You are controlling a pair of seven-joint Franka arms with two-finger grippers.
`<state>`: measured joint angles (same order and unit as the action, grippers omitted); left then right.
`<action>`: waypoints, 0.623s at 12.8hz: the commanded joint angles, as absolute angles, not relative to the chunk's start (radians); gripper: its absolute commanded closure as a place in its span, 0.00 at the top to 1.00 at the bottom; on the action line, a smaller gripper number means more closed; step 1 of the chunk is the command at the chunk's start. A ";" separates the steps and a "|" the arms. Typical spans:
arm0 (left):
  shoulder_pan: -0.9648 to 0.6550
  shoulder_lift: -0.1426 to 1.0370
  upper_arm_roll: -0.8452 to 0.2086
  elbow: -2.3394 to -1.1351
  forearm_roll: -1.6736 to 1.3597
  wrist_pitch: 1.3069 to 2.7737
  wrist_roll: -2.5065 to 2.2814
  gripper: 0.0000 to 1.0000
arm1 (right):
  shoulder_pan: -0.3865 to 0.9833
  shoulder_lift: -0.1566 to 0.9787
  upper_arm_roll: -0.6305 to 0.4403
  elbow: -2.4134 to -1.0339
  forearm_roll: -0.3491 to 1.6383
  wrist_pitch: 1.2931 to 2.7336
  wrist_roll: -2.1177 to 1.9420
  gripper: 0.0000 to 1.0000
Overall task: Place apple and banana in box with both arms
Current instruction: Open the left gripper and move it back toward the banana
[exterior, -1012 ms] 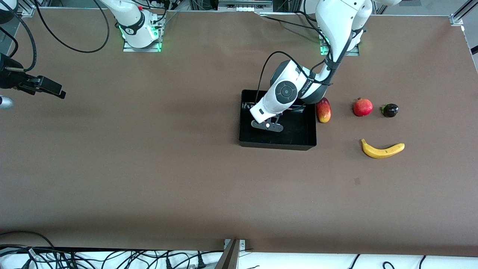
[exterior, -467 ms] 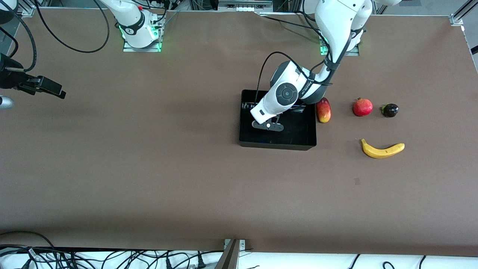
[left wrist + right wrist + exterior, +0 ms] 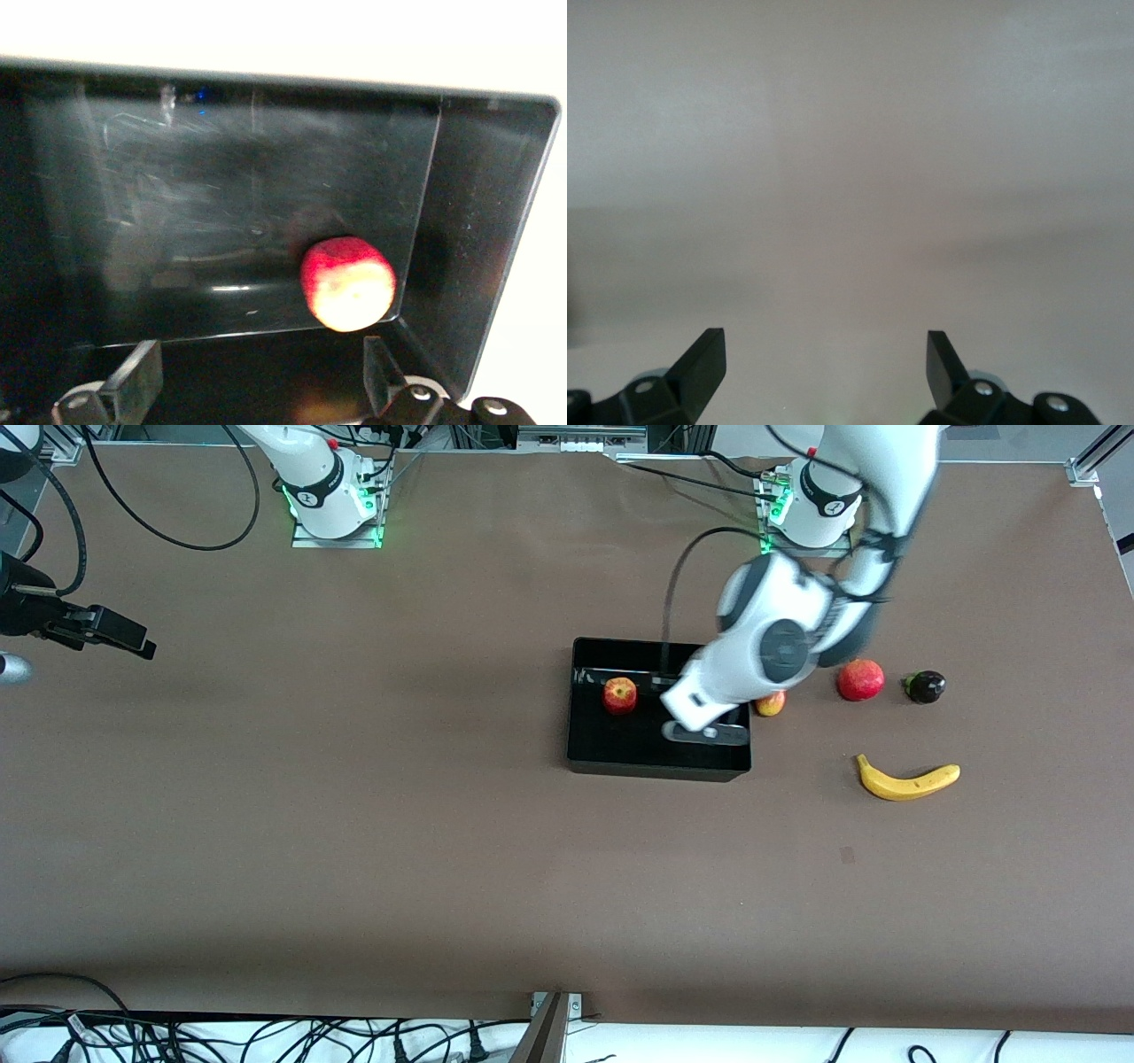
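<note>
apple [image 3: 620, 694]: showing red with a pale yellow patch
box [image 3: 659, 763]: looking glossy black, walls catching pale reflections
banana [image 3: 906, 781]: glowing plain yellow, tips going darker
pomegranate [image 3: 860, 679]: sitting there solid red
small dark fruit [image 3: 926, 686]: looking near-black purple with a green bit on one end
red-yellow fruit [image 3: 771, 703]: showing its yellow-orange end
table [image 3: 354, 824]: staying flat brown
arms [image 3: 780, 642]: wearing white shells with grey-black joint caps
</note>
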<state>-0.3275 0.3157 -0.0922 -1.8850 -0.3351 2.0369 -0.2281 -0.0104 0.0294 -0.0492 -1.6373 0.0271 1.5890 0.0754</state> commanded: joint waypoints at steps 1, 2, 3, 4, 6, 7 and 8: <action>-0.156 0.259 -0.110 -1.919 -0.348 1.971 0.037 1.00 | -0.028 0.035 -0.040 -1.620 0.034 1.575 0.066 1.00; -0.105 0.264 -0.110 -1.927 -0.336 1.971 0.145 1.00 | -0.028 0.035 -0.040 -1.618 0.034 1.574 0.066 1.00; -0.062 0.281 -0.107 -1.927 -0.306 1.979 0.235 1.00 | -0.028 0.034 -0.040 -1.618 0.034 1.574 0.066 1.00; -0.008 0.308 -0.109 -1.924 -0.254 1.991 0.308 1.00 | -0.028 0.035 -0.040 -1.618 0.034 1.574 0.066 1.00; 0.043 0.331 -0.101 -1.925 -0.111 2.061 0.437 1.00 | -0.028 0.034 -0.040 -1.620 0.034 1.574 0.066 1.00; 0.069 0.350 -0.100 -1.925 -0.044 2.087 0.492 1.00 | -0.028 0.035 -0.041 -1.620 0.034 1.574 0.066 1.00; 0.115 0.373 -0.100 -1.925 0.016 2.117 0.564 1.00 | -0.028 0.034 -0.041 -1.620 0.034 1.572 0.066 1.00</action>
